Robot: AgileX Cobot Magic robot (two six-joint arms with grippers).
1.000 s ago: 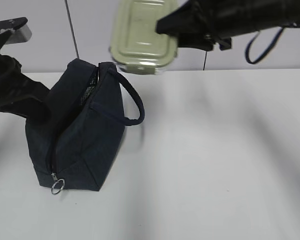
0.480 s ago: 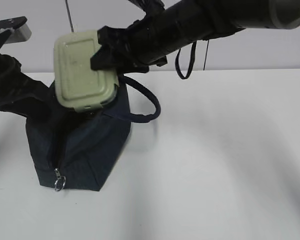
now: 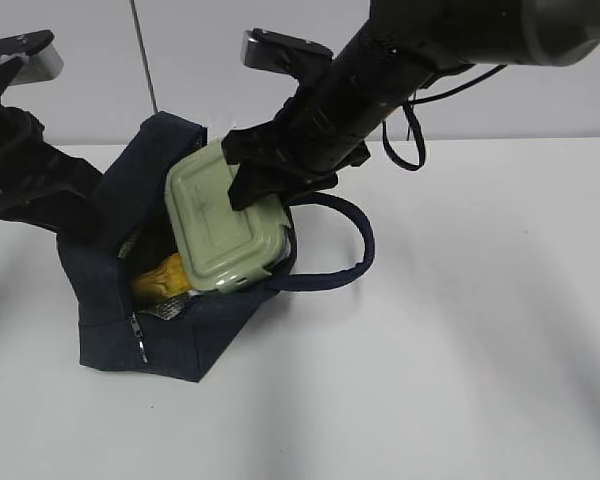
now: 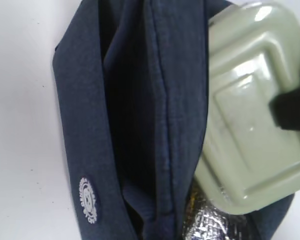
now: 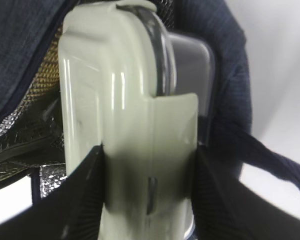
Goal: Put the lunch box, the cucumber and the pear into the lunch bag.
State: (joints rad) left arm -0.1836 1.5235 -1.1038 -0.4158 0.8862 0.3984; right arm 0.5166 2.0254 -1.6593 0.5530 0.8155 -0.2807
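The right pincer (image 3: 265,185) clamps the lunch box (image 3: 223,220), tilted to slip into the lunch bag (image 3: 170,330) at centre left, beside the pear (image 3: 165,278) (cucumber unseen). The left pincer's grip can't be told; its arm props the mouth open.

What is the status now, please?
Right gripper shut on pale green-lidded clear lunch box, halfway into dark navy fabric bag. Left gripper holds bag edge. Yellow pear inside.

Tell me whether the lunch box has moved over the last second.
Yes. The lunch box dropped from up in the air, left and down into the open lunch bag, held by the right gripper.
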